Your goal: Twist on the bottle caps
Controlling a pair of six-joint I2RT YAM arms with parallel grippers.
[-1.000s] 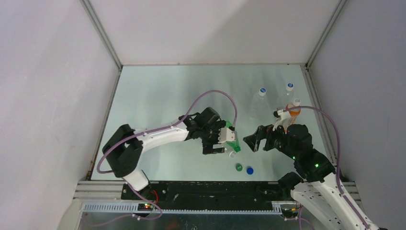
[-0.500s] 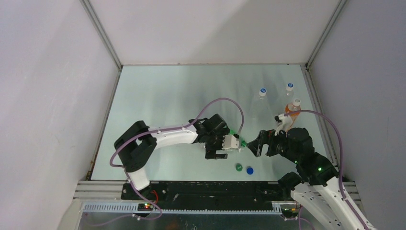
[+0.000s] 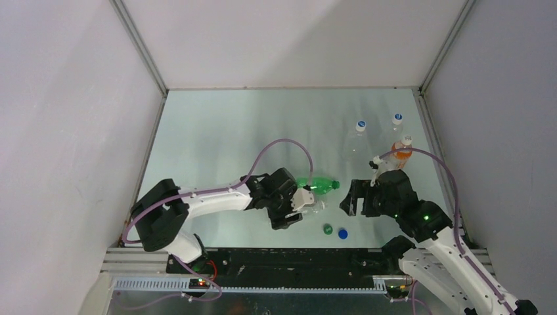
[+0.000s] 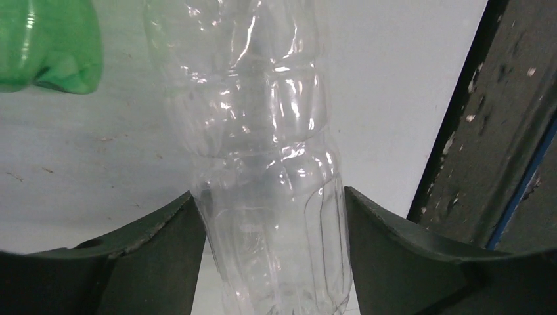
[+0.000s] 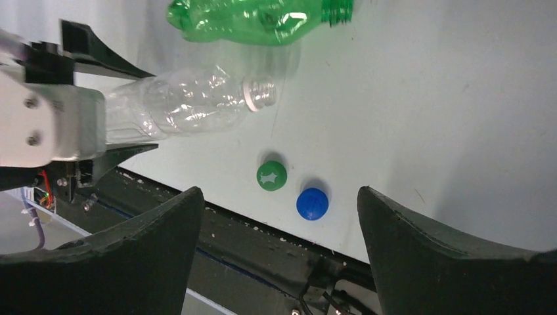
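A green cap and a solid blue cap lie side by side near the table's front edge; the right wrist view shows them as green cap and blue cap. My left gripper is shut on a clear uncapped bottle lying on its side, both fingers pressing its body. The bottle's open neck points right. A green uncapped bottle lies just behind it. My right gripper hovers open and empty above the two caps.
Two clear bottles with white-and-blue caps and an orange bottle stand at the back right. The black front rail runs just in front of the caps. Grey walls enclose the table.
The green bottle has gone from tilted in front of my left gripper to lying flat on the table. My left gripper drew back and closed onto the clear bottle. The right gripper shifted slightly.
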